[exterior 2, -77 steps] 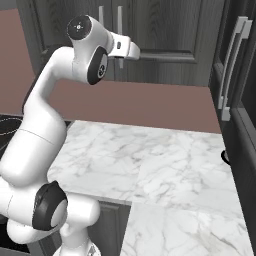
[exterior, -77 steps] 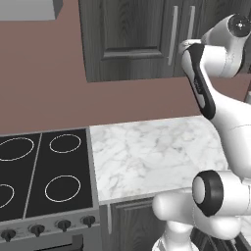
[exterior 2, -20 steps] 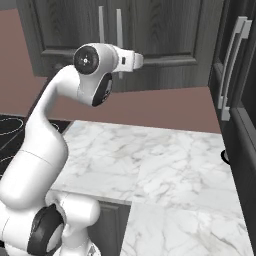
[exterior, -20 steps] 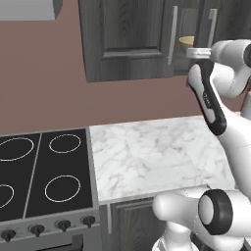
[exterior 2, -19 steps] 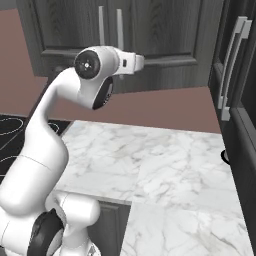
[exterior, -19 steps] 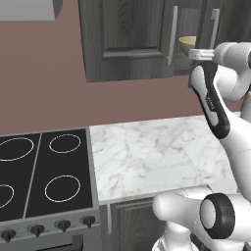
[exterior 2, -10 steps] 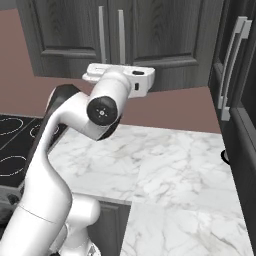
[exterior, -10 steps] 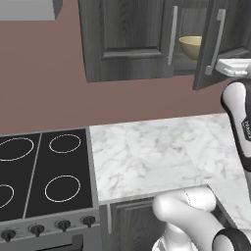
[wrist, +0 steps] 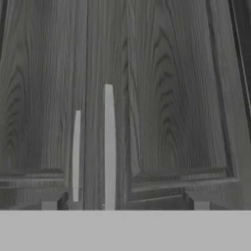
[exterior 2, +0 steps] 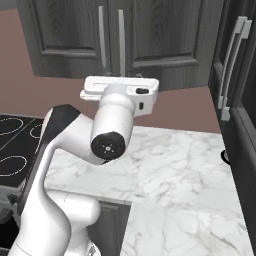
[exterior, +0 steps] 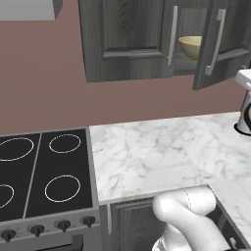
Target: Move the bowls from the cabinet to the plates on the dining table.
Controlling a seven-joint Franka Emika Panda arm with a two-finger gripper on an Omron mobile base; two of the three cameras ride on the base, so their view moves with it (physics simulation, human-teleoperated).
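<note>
- Swung open earlier, the right door [exterior: 221, 41] of the dark grey wood-grain wall cabinet [exterior: 130, 39] now stands ajar, and the white arm has pulled back and down from its handle.
- Inside the opened gap, at 1 o'clock in the left base view, the plain olive-yellow round bowl [exterior: 191, 46] sits on the cabinet shelf, partly hidden by the door edge.
- White grey-veined marble counter [exterior: 162, 154] runs below the cabinet, with a black stove [exterior: 41, 174] with four white rings adjoining it at 8 o'clock and a plain brown-pink wall [exterior: 44, 93] behind.
- At 3 o'clock in the right base view stands a tall dark grey unit with long silver bar handles [exterior 2: 231, 67].
- Two-finger gripper [wrist: 125, 206] has let go: its fingertips [wrist: 49, 205] stand wide apart at 6 o'clock in the hand view, holding nothing, with the door's long silver bar handle [wrist: 108, 147] between them and the neighbouring handle [wrist: 76, 156] just beside the left tip; whether either tip touches a bar I cannot tell.
- White hand [exterior 2: 120, 90] lies level in front of the cabinet doors in the right base view, the forearm and dark-capped joint [exterior 2: 107, 145] dropping from it toward 7 o'clock to the base.
</note>
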